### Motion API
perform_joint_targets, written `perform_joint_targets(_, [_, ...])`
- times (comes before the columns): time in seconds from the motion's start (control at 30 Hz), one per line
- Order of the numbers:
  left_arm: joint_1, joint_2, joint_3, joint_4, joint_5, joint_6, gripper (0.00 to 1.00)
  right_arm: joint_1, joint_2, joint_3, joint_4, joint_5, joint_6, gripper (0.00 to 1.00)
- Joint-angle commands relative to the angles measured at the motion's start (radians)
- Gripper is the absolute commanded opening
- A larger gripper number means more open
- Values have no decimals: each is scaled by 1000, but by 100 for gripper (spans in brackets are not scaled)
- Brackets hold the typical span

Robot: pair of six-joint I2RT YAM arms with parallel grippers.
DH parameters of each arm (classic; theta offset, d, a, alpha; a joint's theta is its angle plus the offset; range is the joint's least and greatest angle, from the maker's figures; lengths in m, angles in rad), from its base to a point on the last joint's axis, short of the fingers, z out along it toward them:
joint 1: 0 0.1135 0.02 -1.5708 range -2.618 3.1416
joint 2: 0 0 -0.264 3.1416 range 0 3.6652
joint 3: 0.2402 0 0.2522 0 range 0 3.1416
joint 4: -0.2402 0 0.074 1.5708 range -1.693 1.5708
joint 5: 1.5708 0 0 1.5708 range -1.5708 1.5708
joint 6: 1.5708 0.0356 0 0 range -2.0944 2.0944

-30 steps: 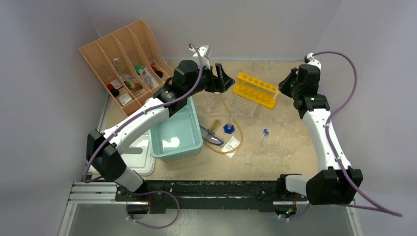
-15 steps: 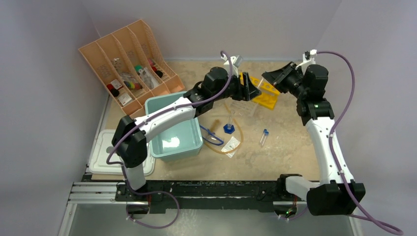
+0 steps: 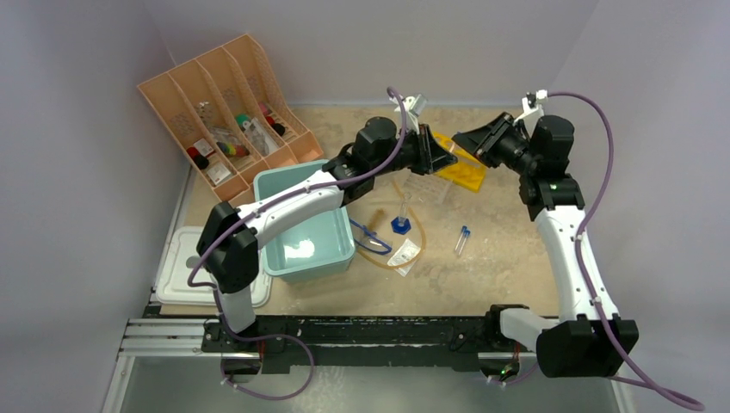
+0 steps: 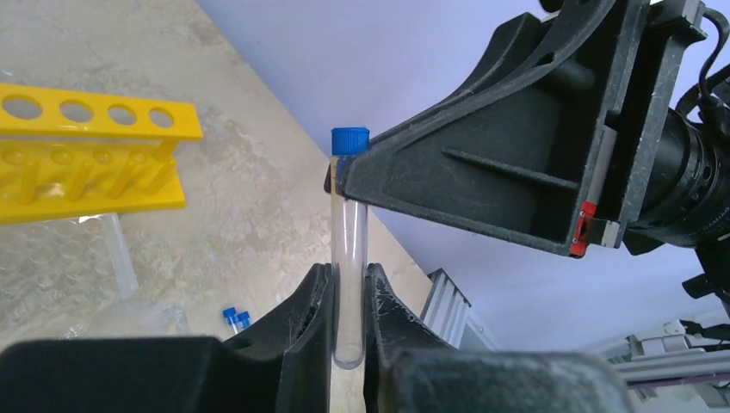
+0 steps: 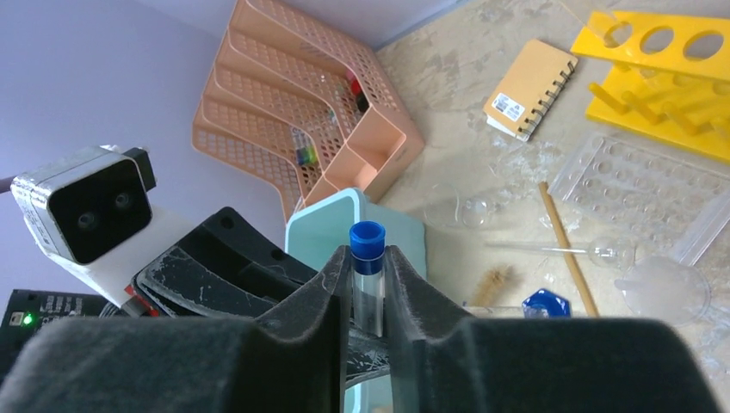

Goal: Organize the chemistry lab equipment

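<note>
Meeting above the yellow rack (image 3: 469,175) at the far side of the table (image 3: 516,267), the left gripper (image 4: 348,288) and right gripper (image 5: 368,258) both clamp one clear test tube (image 4: 349,224). The left fingers pinch its lower end, while the right fingers grip just below the blue cap (image 4: 350,140).

A second ago the left arm (image 3: 284,202) was drawn back beside the peach organiser (image 3: 225,103) with its jaws wide, and the right arm (image 3: 564,232) stood off the rack's right end. Half a second ago the two had already come nose to nose, the left jaws not yet shut; now they are closed on the glass.

Nothing else on the table has shifted. The cylinder with blue hexagonal base (image 3: 400,222) stands upright beside the goggles (image 3: 370,241) and amber tubing (image 3: 415,251). Two more blue-capped tubes (image 3: 463,239) lie to their right, and the pale teal tub (image 3: 303,258) sits under the left arm.
</note>
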Motion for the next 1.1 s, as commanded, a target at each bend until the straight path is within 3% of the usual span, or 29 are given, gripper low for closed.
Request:
perform_joint_targets(0.0, [6,-49,-9,78,57,81,0,-4,-20,21,-48,-99,-55,33])
perform_joint_targets(0.07, [8,-69,-15,27,91,175,0,-4,-8,58,-98,-98,-89,49])
perform_joint_targets(0.2, [34,-108,-14,-72,209,351,0,-3,77,210,-333,-139,-221,57])
perform_joint_targets(0.33, [72,-129,-17,-148,296,460,0,-3,107,250,-487,-209,-288,53])
perform_joint_targets(0.57, [102,-117,25,-253,440,531,0,-3,120,220,-380,-374,-208,47])
perform_joint_targets(0.7, [110,-113,45,-268,456,539,0,-3,133,207,-341,-426,-167,35])
perform_joint_targets(1.07, [123,-114,37,-238,499,532,0,-3,172,208,-320,-436,-150,35])
